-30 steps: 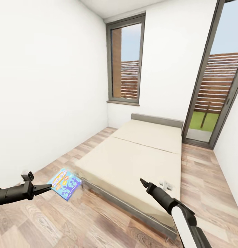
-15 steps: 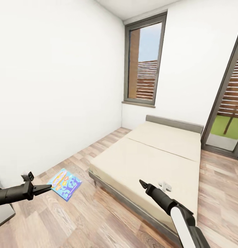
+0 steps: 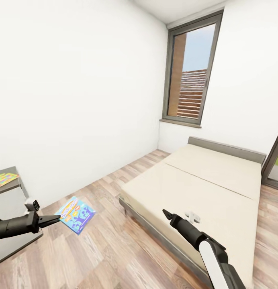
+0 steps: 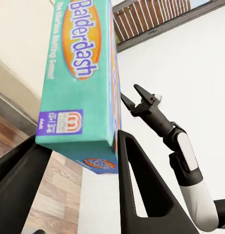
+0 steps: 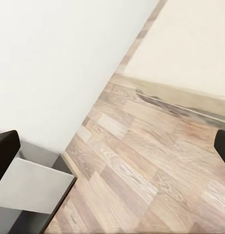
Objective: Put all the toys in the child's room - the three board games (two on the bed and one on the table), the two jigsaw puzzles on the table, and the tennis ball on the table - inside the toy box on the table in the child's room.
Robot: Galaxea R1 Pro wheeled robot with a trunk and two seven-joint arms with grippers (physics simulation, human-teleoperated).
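Leftward the view has swung — left hand pinches board game; right hand spread.

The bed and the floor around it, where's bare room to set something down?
The bed has a bare beige mattress. The plank floor between its near edge and the white wall is open too. The table corner by the left gripper, holding the board game, carries a jigsaw puzzle.

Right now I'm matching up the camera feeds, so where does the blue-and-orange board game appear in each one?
Head view: the board game sits lower left, held at the left gripper tips, above the wood floor.
Left wrist view: the board game hangs between the two dark fingers, title "Balderdash" readable.
Right wrist view: not in it.
Shared landmark: the bed, its edge also in the right wrist view.
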